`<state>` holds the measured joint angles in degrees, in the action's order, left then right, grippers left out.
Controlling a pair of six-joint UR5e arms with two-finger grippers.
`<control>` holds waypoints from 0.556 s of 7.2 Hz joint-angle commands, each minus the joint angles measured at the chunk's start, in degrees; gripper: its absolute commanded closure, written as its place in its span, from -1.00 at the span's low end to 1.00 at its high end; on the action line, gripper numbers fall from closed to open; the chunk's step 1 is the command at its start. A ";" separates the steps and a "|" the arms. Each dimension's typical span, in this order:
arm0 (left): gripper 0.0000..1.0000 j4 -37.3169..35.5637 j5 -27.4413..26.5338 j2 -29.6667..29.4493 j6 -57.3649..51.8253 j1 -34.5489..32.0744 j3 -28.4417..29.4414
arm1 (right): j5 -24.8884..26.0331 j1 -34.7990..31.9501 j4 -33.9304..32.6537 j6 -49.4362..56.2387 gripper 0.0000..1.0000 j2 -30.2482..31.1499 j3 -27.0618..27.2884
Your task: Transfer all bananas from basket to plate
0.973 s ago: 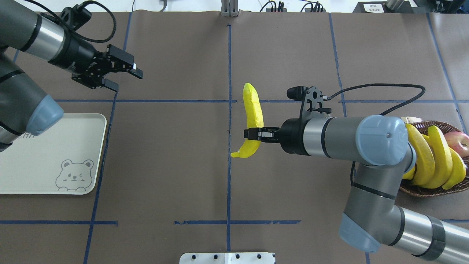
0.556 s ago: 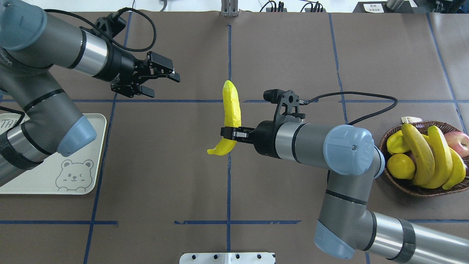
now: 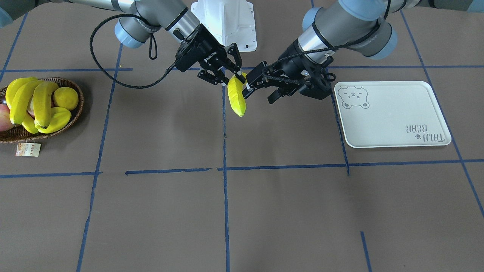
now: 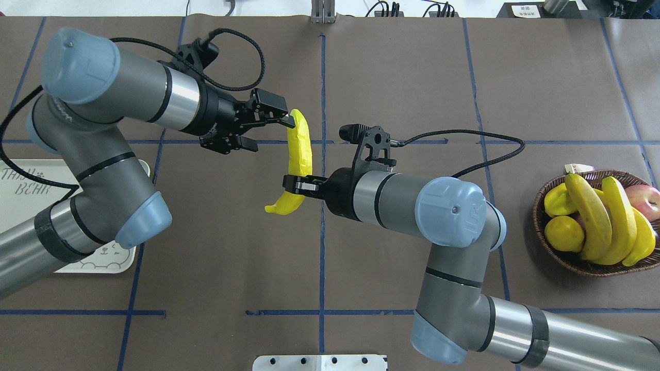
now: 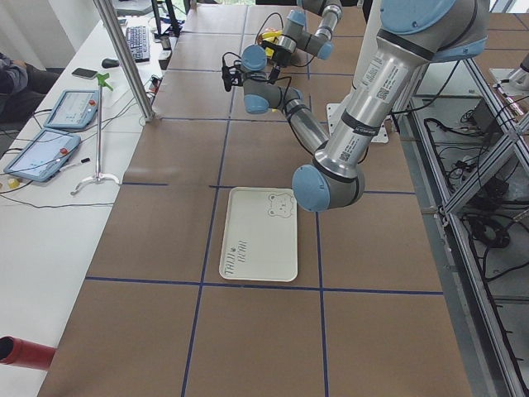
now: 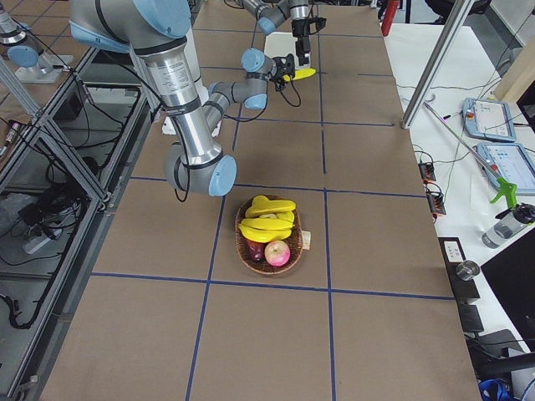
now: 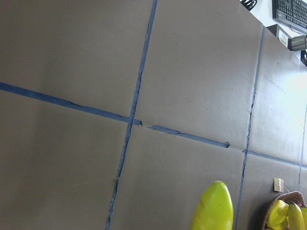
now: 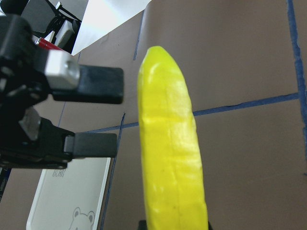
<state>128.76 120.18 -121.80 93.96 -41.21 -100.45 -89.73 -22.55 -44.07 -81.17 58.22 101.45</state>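
Note:
My right gripper (image 4: 295,184) is shut on a yellow banana (image 4: 300,147) near its lower end and holds it above the table's middle. It also shows in the front view (image 3: 237,99) and the right wrist view (image 8: 172,153). My left gripper (image 4: 273,135) is open, its fingertips (image 8: 93,85) just left of the banana's far end, not around it. Three bananas (image 4: 603,221) lie in the wicker basket (image 4: 567,264) at the right. The white bear plate (image 3: 393,117) is at the left, partly hidden under my left arm in the overhead view.
The basket also holds a lemon (image 4: 564,233) and an apple (image 4: 644,198). A paper tag (image 3: 27,149) lies beside the basket. Blue tape lines cross the brown table cover. The robot's white base (image 3: 227,22) stands at the near edge.
My right gripper has carried the banana further left, past the centre line. My left arm has swung in from the far left, its open gripper now next to the banana's far end.

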 commanded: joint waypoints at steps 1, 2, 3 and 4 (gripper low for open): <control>-0.99 0.00 -1.79 -1.15 0.08 2.79 -0.01 | 0.17 0.32 -0.14 -0.31 0.91 -0.74 -0.38; -0.97 0.00 -1.88 -1.16 0.08 3.67 0.08 | 0.17 0.58 -0.14 -0.31 0.90 -0.83 -0.55; -0.63 0.00 -1.88 -1.16 0.08 3.68 0.08 | 0.17 0.75 -0.14 -0.31 0.90 -0.83 -0.56; -0.42 0.00 -1.88 -1.07 0.08 3.68 0.08 | 0.17 1.02 -0.05 -0.22 0.89 -0.74 -0.56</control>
<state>128.76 118.33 -122.89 94.04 -37.67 -100.38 -89.56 -21.82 -44.19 -81.45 57.44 100.93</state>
